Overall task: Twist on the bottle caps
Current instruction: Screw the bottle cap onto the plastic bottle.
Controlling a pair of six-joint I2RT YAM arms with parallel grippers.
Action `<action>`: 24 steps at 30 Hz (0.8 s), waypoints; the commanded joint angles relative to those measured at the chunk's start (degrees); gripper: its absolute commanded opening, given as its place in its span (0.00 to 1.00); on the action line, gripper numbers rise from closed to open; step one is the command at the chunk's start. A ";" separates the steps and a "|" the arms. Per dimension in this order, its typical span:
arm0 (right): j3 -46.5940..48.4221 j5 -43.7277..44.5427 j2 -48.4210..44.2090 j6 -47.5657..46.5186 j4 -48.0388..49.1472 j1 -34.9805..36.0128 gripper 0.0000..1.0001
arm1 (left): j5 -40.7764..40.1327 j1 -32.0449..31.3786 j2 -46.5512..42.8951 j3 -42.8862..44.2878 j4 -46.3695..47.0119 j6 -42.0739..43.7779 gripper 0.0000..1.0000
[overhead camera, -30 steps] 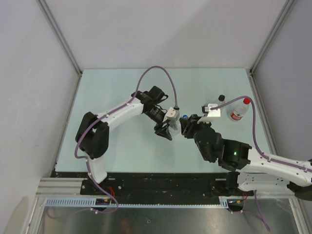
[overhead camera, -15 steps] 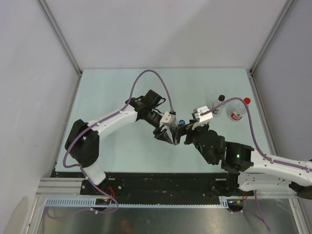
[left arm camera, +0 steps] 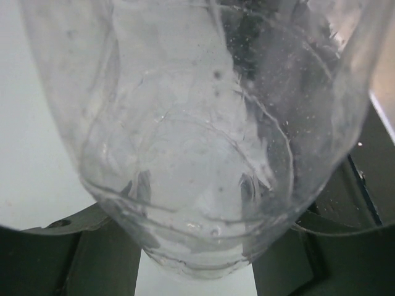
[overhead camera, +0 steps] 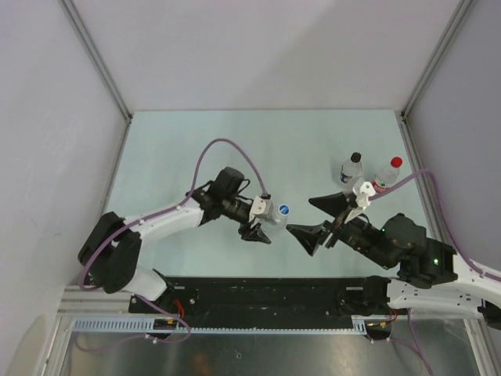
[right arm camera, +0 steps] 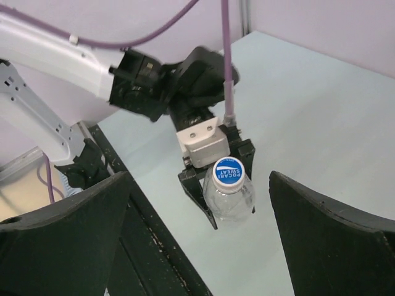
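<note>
Three bottles show from above, and one clear bottle (right arm camera: 229, 198) is clamped around its body by the left gripper (right arm camera: 231, 206), its two black fingers pressed to either side. It stands roughly upright with a blue-and-white cap (right arm camera: 229, 174) sitting on its neck, and the right wrist view shows printed lettering on the cap's top. The left wrist view is filled by its transparent, ribbed wall, so I cannot tell whether its base touches the table (overhead camera: 188, 149). This bottle is near the middle of the table's front edge, close to the black strip (overhead camera: 258, 290) along that edge, while the pale green surface stretches wide behind it and to the left. The right gripper (overhead camera: 299, 215) is just beside the cap on its right, its jaws spread wide and holding nothing, with the fingers (right arm camera: 68, 240) apart from the bottle on both sides. The black-capped bottle (overhead camera: 353, 168) and the red-capped bottle (overhead camera: 385, 177) with a red-and-white label stand upright close together toward the right rear, well apart from the held one, just beyond the right arm. A purple cable (overhead camera: 227, 145) arches over the left arm, and grey walls close the table on three sides.
</note>
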 commanded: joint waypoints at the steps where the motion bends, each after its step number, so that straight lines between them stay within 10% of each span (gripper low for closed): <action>1: 0.09 0.16 -2.25 -3.19 -0.85 0.25 0.99 | -11.85 -0.74 -6.19 -9.23 29.63 -20.51 0.47; 10: 0.07 -1.56 2.57 -17.52 -1.03 0.32 0.95 | -24.49 -2.24 -6.62 -12.00 45.06 -40.13 0.46; 24: 0.07 3.78 -0.28 -9.15 0.04 -0.04 0.87 | -21.39 -6.58 -9.33 -17.36 49.35 -35.62 0.44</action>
